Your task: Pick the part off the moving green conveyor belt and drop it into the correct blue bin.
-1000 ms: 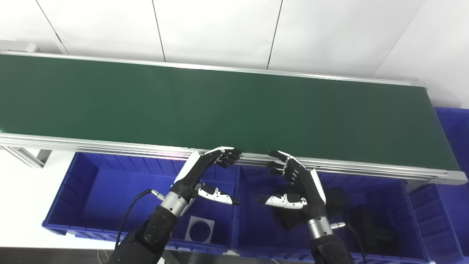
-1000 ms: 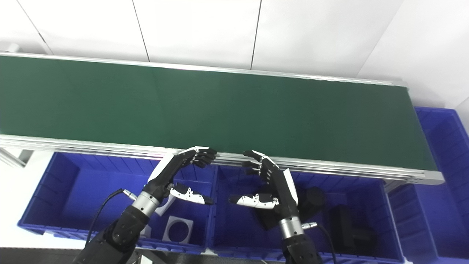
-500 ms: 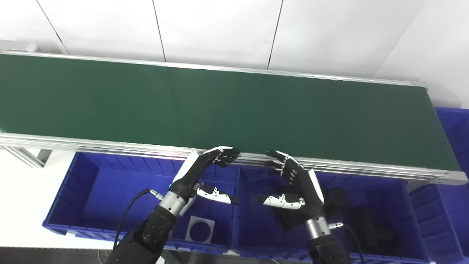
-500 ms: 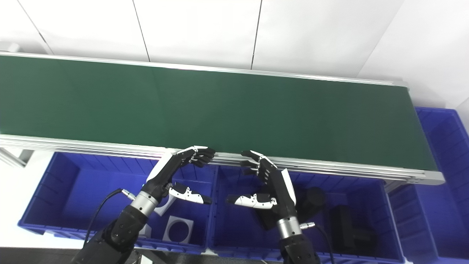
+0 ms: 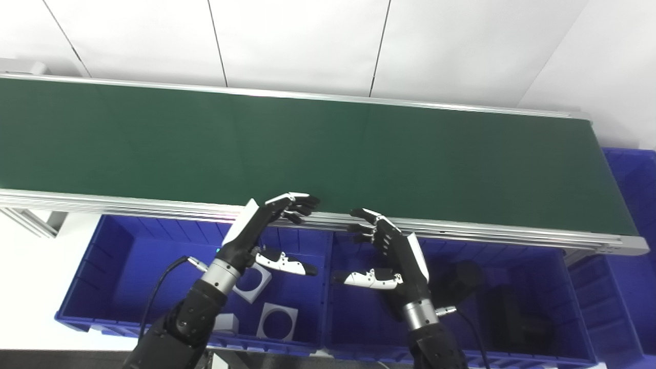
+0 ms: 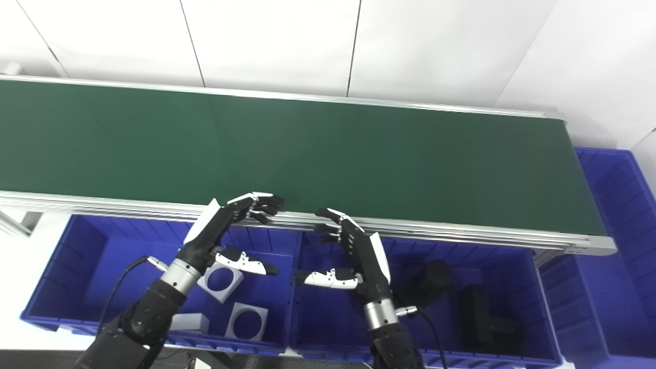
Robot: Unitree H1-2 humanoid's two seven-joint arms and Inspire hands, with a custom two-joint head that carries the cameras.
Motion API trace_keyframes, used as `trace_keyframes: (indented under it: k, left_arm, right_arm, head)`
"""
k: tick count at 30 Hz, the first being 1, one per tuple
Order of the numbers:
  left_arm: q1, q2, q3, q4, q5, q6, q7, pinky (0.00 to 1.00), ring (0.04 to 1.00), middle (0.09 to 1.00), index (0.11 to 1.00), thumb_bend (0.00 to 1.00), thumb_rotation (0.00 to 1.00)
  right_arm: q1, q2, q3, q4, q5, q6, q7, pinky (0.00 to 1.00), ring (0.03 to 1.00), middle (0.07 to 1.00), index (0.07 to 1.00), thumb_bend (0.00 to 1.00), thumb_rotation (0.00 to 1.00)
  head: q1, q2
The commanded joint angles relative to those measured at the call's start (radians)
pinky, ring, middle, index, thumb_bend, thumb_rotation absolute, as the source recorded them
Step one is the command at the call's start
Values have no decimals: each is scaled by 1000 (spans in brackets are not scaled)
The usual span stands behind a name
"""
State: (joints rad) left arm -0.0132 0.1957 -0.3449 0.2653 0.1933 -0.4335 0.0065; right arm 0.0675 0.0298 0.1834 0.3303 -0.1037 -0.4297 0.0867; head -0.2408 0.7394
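Two robot hands wait at the near rail of a green conveyor belt [image 5: 328, 148] that carries no part anywhere along its visible length. The left hand [image 5: 266, 230] and the right hand [image 5: 392, 253] hover side by side above the seam between two blue bins, fingers [image 5: 297, 202] spread and lightly curled, thumbs pointing at each other, each hand empty.

The part the task calls for is not in view on the belt, so the pick has not begun; judging by the pose, both hands are staged for the next arrival.

Sorting appears to be under way already. The left blue bin [image 5: 102, 241], at 8 o'clock from the hands, holds white square parts [image 5: 279, 320] with round holes, lying flat near its front wall. The right blue bin [image 5: 558, 266], at 4 o'clock, holds black parts [image 5: 505, 312], one rounded and one blocky, their exact shapes hard to read in shadow. A further blue bin [image 5: 633, 174] sits past the belt's end at 3 o'clock; its contents cannot be seen.

What remains, as far as can be judged: wait for a part, grasp it off the moving surface, and release it over the bin matching its kind.
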Motion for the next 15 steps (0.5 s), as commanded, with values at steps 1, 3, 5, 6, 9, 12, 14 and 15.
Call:
trace_keyframes:
  k: [1,3,5,6,9,12,14,15]
  left_arm:
    - [-8,-6,7,-19,-9,-36,-2,616,706,752,737,900,0]
    - [-8,-9,9,-11,2,-36,0,618,707,753,738,900,0]
    - [-8,-11,9,-7,6,-36,1,621,708,753,738,900,0]
    - [-8,-12,9,-7,6,-36,1,623,708,751,735,901,0]
    - [-9,-11,7,-9,8,-36,2,623,706,748,733,903,0]
    - [-10,-12,5,-3,6,-36,5,624,707,748,733,905,0]
    - [-11,-13,6,-1,5,-36,4,627,710,750,733,905,0]
    - [-11,-14,6,-1,4,-36,3,628,711,750,733,904,0]
  right_arm:
    - [-18,3,-2,-17,7,-31,-4,635,709,821,748,849,38]
    - [-15,0,-2,-20,4,-35,-7,634,709,822,747,851,50]
    - [-13,-2,-2,-23,2,-35,-9,634,709,824,748,850,54]
    - [-12,-3,-1,-24,2,-34,-9,638,712,828,749,849,56]
    - [-11,-5,0,-23,7,-35,-9,639,716,827,747,849,57]
    - [-11,-6,1,-27,9,-36,-9,639,718,827,748,845,43]
    - [-10,-7,1,-30,8,-33,-8,639,717,828,749,842,33]
    - [-9,-7,0,-31,11,-31,-6,640,718,829,750,840,30]
  head:
    - [13,1]
    - [17,2]
    - [19,2]
    - [19,2]
    - [24,0]
    - [25,0]
    - [25,0]
    - [26,0]
